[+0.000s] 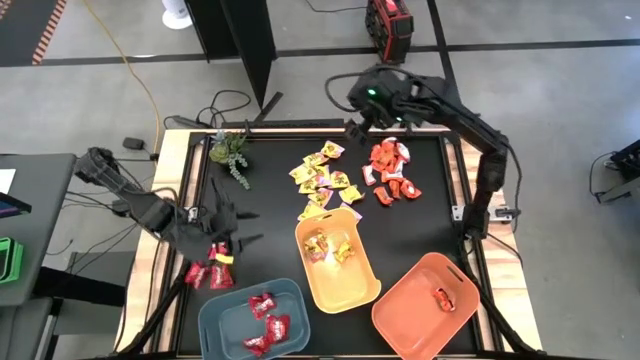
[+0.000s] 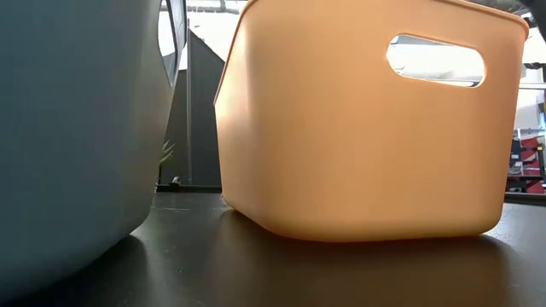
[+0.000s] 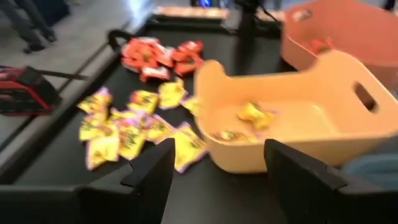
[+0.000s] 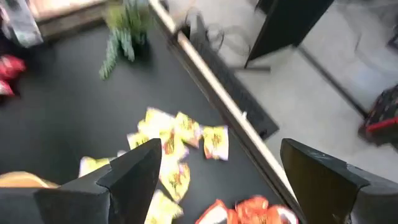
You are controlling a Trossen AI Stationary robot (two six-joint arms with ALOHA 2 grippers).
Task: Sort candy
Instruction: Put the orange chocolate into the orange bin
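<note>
Black matting covers the counter (image 1: 270, 200), which carries three plastic bins along its near side: a blue-grey bin (image 1: 222, 318) at left holding deep red sweets, a yellow bin (image 1: 340, 290) at centre holding yellow ones, and an orange bin (image 1: 410, 305) at right with one orange-red piece inside. Unsorted candy lies in three groups: yellow pink-marked wrapped sweets (image 1: 322, 180) mid-counter, orange-red and white wrapped sweets (image 1: 388, 170) toward the far right, and deep red wrapped sweets (image 1: 208, 272) near left, just beside the blue-grey bin. A small green plant sprig (image 1: 232, 155) sits far left.

Left end effector (image 1: 222, 232) hangs above the red group, fingers parted, nothing held; the red sweets lie just nearward of it. Right end effector (image 1: 362, 122) hovers at the far edge, spread wide and empty; the orange-red group lies nearward and slightly right of it.

Judgement: left arm is nearer the red sweets, right arm the orange-red.
</note>
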